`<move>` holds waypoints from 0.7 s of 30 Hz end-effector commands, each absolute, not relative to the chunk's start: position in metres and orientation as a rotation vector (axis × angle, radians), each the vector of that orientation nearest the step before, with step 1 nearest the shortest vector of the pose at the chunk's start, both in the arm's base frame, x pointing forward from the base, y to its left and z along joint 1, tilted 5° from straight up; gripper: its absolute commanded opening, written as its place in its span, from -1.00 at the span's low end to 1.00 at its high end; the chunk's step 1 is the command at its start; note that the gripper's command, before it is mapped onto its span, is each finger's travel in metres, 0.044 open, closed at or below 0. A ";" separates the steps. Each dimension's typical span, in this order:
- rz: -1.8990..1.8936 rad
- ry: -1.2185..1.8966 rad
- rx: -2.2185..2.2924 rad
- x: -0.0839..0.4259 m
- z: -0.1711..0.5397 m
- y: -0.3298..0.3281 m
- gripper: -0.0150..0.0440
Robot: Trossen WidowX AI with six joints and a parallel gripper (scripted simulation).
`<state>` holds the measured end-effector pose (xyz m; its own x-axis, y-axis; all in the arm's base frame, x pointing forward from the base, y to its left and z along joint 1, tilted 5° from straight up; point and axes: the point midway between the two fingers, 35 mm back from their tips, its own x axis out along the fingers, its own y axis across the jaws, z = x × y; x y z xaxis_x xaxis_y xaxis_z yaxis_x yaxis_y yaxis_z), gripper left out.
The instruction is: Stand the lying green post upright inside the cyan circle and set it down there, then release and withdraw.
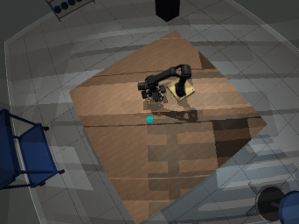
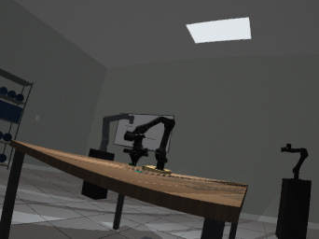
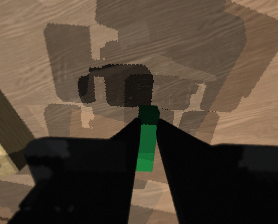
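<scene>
The green post point(image 3: 146, 144) lies between the fingertips in the wrist view, its dark end pointing away from the gripper. A small bit of it may show as green under the fingers in the exterior view; in the top view it is hidden. My gripper point(image 3: 148, 122) point(image 2: 133, 163) is shut on the post and points down, low at the table top. Whether the post touches the table is not clear. The cyan circle point(image 1: 149, 119) point(image 2: 138, 171) is on the table, a short way from the gripper, with nothing on it. It is out of the wrist view.
The arm's pale base plate point(image 1: 174, 94) is on the wooden table point(image 1: 114, 159), beside the gripper. Its edge shows at the left of the wrist view. A blue cart point(image 1: 39, 152) and a stool point(image 1: 271, 202) stand off the table. Shadows cross the table top.
</scene>
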<state>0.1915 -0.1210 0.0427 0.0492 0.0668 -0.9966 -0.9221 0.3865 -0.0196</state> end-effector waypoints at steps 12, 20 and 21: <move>0.911 1.277 -0.899 0.193 0.095 -0.127 -0.42; 0.911 1.277 -0.899 0.189 0.120 -0.126 -0.42; 0.911 1.277 -0.899 0.188 0.123 -0.126 -0.42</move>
<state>0.1877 -0.1254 0.1082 0.0494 0.0665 -0.9966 -0.9220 0.3866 -0.0199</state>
